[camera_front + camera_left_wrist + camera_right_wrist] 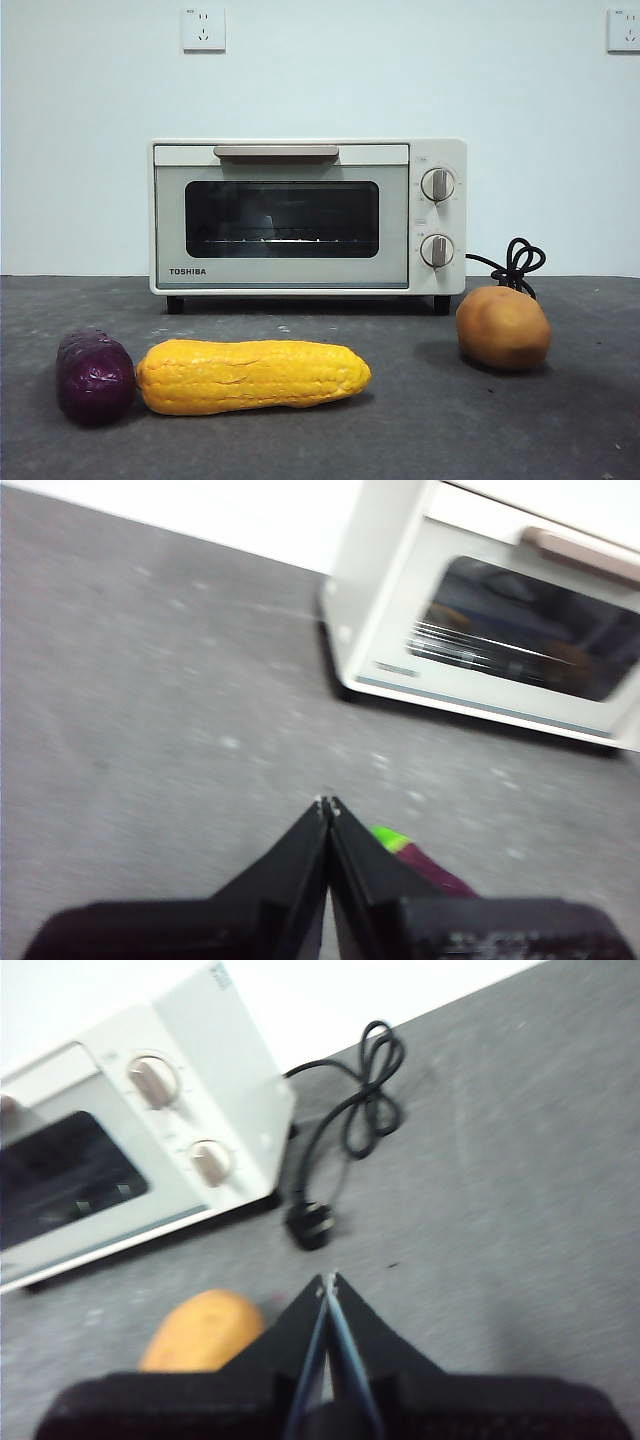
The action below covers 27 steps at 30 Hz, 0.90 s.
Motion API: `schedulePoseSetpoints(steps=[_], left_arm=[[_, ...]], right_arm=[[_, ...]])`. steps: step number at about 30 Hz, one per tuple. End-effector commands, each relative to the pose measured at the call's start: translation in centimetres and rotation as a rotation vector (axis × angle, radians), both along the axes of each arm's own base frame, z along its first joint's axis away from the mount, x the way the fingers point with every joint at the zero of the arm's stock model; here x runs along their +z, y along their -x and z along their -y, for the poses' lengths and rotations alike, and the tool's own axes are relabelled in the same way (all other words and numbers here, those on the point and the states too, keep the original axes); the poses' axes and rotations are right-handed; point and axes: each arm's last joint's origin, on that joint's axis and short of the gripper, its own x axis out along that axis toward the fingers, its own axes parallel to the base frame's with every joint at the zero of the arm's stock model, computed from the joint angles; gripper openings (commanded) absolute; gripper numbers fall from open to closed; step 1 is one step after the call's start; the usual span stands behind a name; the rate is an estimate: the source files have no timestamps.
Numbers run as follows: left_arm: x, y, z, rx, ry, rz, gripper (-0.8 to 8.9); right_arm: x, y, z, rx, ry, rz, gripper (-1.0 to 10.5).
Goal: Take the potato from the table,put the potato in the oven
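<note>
The potato (503, 328) sits on the surface (420, 420) right of the closed Toshiba oven (300, 215), both grippers' jaws pressed together, empty.

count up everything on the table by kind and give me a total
Potato: 1
Corn cob: 1
Purple vegetable: 1
Toaster oven: 1
Total: 4
</note>
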Motion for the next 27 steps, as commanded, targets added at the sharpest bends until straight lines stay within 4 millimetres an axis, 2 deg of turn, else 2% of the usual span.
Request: schedulePoseSetpoints(steps=[1, 9, 19, 27], left_arm=[[1.0, 0.2, 0.2, -0.047, 0.073, 0.007, -0.07], [6.2, 1.1, 0.5, -0.159, 0.146, 0.016, -0.06], [13.4, -0.1, 1.1, -0.429, 0.098, -0.059, -0.06], [17.1, -0.7, 1.5, -0.611, 0.025, -0.137, -0.07]], right_arm=[[0.7, 0.1, -0.1, 0.018, -0.106, -0.005, -0.1], [6.0, 0.6, -0.3, 0.110, -0.107, 0.028, -0.1], [14.4, -0.2, -0.9, 0.347, 0.105, -0.166, -0.1], [20.8, -1.1, -1.3, 0.539, 0.237, -0.300, -0.1]])
